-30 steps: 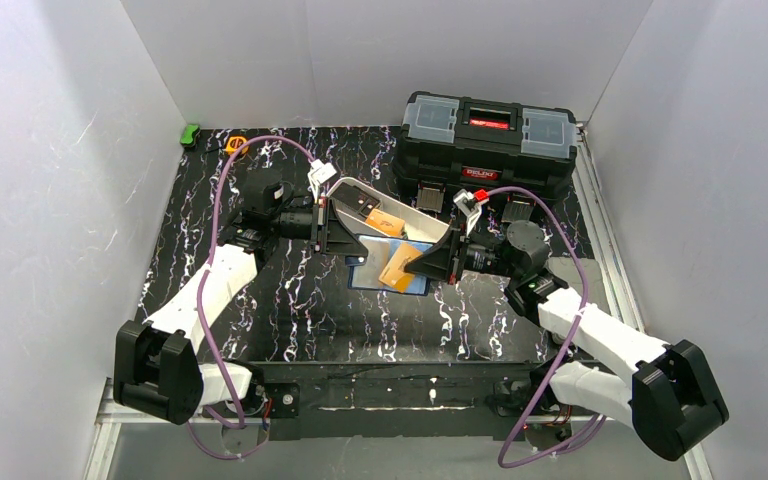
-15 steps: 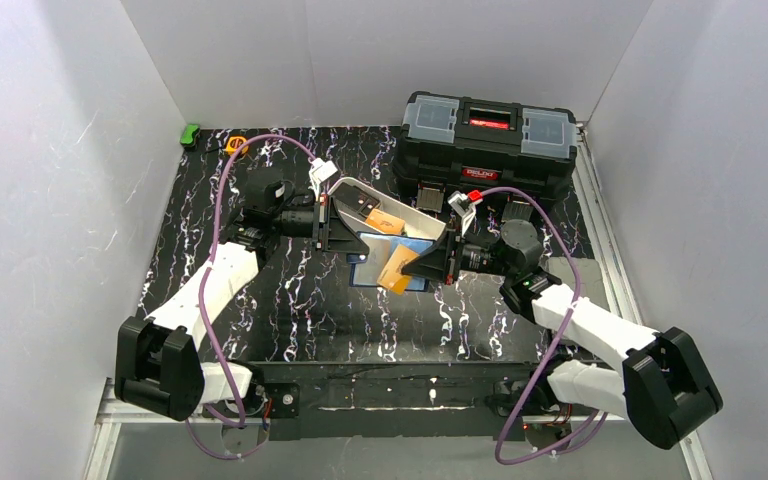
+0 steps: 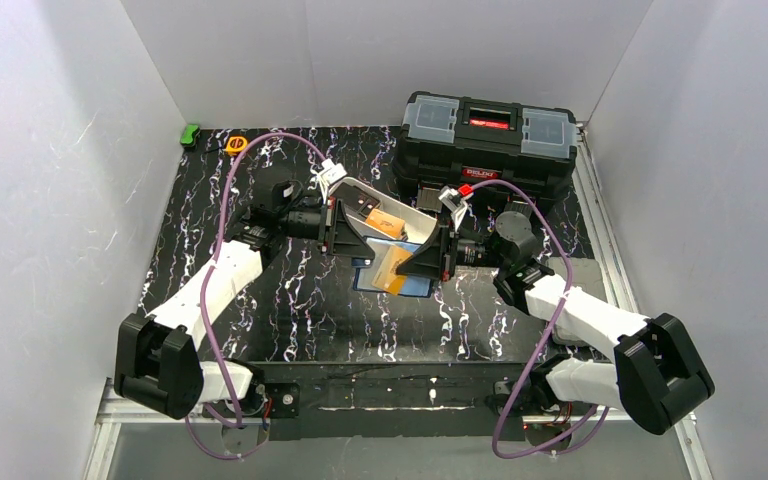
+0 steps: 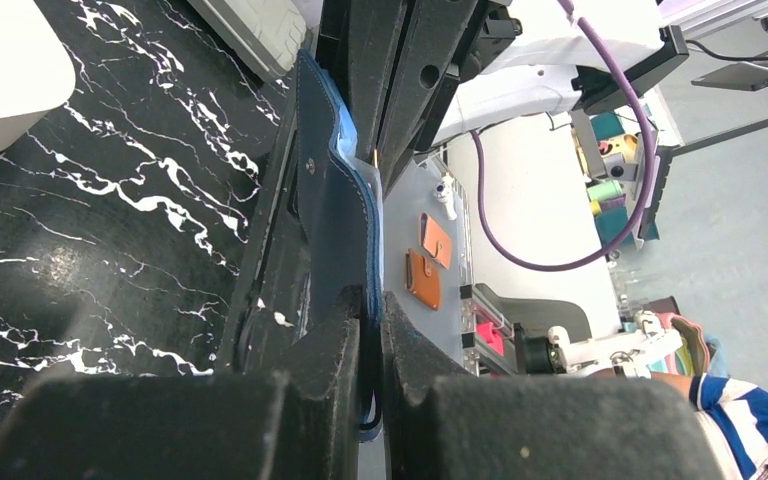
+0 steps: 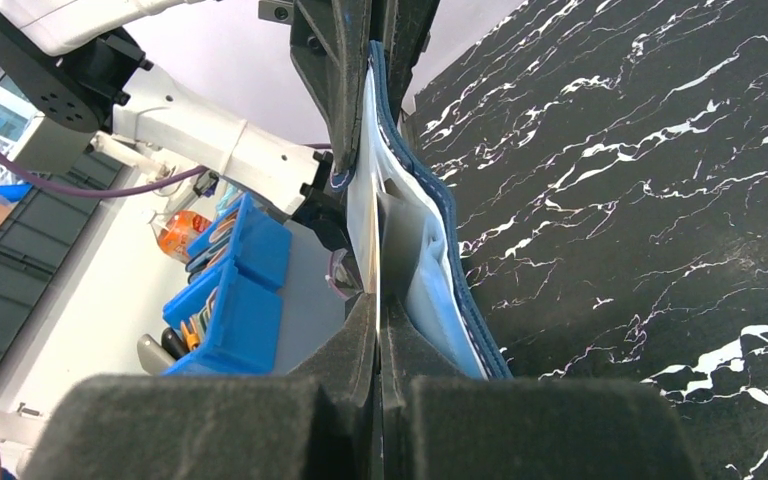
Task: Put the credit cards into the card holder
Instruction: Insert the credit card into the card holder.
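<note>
The card holder [image 3: 415,285], navy outside and light blue inside, is held open between the two arms at mid-table. My left gripper [image 3: 348,232] is shut on its left edge; the left wrist view shows the navy flap [image 4: 322,190] pinched between the pads of that gripper [image 4: 372,312]. My right gripper [image 3: 422,260] is shut on an orange-yellow credit card [image 3: 395,268], which lies against the holder's blue inside. In the right wrist view the card [image 5: 377,240] shows edge-on in that gripper [image 5: 380,325], beside the blue lining [image 5: 428,265]. Two more cards, one orange [image 3: 386,222] and one dark [image 3: 365,207], lie in the white tray.
The long white tray [image 3: 422,218] stands just behind the holder. A big black toolbox [image 3: 490,140] sits at the back right. A yellow tape measure [image 3: 236,144] and a small green object [image 3: 190,134] are at the back left corner. White walls enclose the table.
My right gripper has barely moved with the orange card, still at the holder. The left gripper has stayed nearly in place with the holder's edge.
</note>
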Controlling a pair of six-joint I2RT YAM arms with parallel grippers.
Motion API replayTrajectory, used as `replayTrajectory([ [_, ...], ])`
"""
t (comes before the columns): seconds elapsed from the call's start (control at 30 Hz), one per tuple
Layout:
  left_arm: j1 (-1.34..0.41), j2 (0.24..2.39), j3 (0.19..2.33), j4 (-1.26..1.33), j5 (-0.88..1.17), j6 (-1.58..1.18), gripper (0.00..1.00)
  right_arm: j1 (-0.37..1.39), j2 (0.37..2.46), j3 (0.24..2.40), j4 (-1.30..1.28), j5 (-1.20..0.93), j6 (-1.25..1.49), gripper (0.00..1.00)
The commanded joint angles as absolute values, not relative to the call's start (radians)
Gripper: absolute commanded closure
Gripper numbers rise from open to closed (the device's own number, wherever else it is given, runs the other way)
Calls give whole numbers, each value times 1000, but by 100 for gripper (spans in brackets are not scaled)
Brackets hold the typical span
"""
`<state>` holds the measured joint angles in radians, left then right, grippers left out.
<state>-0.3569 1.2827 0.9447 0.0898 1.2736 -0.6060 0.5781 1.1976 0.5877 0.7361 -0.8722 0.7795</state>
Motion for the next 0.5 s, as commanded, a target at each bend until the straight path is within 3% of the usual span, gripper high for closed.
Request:
replayTrajectory([
  [0.0,-379,1253,996,68,1384,-591,100,578,1194,611,703,-887,724,99],
  [0.47,-396,1243,1010,6,1371,-540,99,584,1210,694,631,-922,680,99],
])
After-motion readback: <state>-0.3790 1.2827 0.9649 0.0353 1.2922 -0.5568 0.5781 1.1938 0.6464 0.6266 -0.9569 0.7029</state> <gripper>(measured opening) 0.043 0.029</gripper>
